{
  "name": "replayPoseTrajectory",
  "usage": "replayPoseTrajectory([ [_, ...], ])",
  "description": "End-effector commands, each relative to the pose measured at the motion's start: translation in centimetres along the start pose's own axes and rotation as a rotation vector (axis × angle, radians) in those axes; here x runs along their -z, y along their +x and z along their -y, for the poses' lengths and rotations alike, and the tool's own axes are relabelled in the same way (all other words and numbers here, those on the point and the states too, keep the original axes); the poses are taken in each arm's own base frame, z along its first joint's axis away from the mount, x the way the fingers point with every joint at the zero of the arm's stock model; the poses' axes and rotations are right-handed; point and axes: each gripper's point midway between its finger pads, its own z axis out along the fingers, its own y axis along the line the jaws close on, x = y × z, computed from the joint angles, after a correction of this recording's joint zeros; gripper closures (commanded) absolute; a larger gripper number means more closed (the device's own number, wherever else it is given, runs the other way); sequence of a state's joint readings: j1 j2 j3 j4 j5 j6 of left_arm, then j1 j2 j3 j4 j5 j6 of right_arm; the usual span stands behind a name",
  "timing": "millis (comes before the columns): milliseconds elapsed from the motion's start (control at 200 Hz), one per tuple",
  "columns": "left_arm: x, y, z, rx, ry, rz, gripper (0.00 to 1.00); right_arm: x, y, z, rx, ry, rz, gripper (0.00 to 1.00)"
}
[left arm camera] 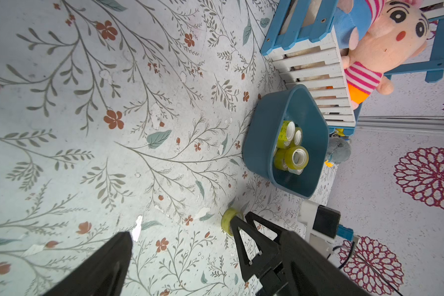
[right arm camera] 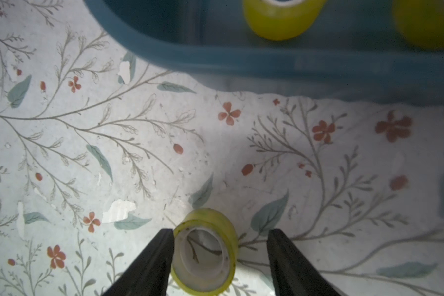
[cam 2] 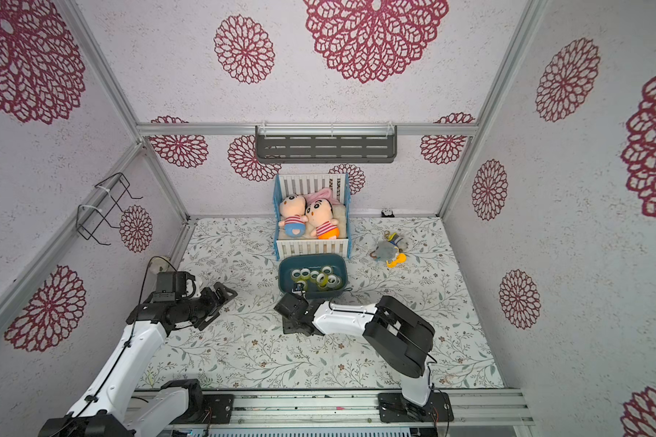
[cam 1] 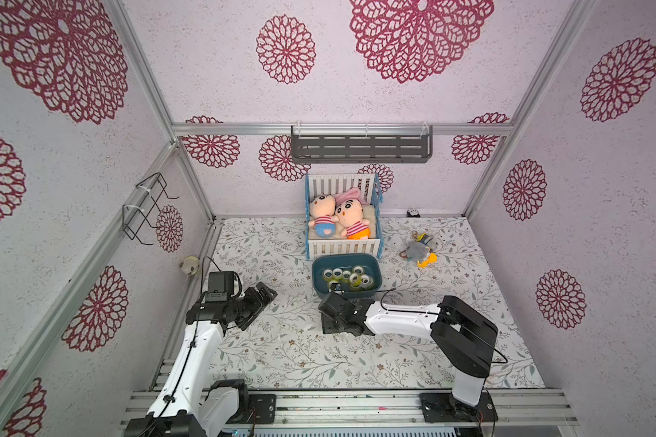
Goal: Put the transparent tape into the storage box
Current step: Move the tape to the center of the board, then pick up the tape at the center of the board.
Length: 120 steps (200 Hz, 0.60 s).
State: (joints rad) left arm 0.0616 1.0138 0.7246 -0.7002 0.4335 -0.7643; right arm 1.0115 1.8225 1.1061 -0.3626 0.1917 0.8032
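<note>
One yellowish transparent tape (right arm camera: 205, 252) lies flat on the floral table, just in front of the storage box (right arm camera: 267, 61). My right gripper (right arm camera: 221, 233) is open and straddles the roll: one finger touches its side, the other stands clear. The roll also shows in the left wrist view as the tape (left arm camera: 227, 220), partly behind a finger. My right arm hides it in both top views. The teal storage box (cam 1: 347, 261) (cam 2: 313, 257) (left arm camera: 262, 143) holds several tape rolls (cam 1: 351, 278). My left gripper (left arm camera: 185, 230) (cam 1: 262, 293) hovers open and empty to the left.
A blue and white toy crib (cam 1: 343, 248) with two plush dolls stands right behind the box. A grey plush toy (cam 1: 419, 251) lies to the right. A grey shelf (cam 1: 360, 149) hangs on the back wall, a wire rack (cam 1: 144, 206) on the left wall.
</note>
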Motion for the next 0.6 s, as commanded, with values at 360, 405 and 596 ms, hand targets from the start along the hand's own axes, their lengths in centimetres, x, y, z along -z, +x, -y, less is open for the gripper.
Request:
replayPoseTrajectory([
  [360, 0.3, -0.1, 0.1, -0.003, 0.017, 0.017, 0.03, 3.0, -1.6, 1.9, -0.054, -0.114, 0.079, 0.35],
  [405, 0.3, -0.1, 0.1, -0.002, 0.016, 0.019, 0.03, 2.9, -1.6, 1.8, -0.049, -0.124, 0.074, 0.35],
  [596, 0.2, -0.2, 0.1, 0.0, 0.017, 0.021, 0.03, 2.7, -1.7, 0.2, -0.021, -0.195, 0.063, 0.35],
])
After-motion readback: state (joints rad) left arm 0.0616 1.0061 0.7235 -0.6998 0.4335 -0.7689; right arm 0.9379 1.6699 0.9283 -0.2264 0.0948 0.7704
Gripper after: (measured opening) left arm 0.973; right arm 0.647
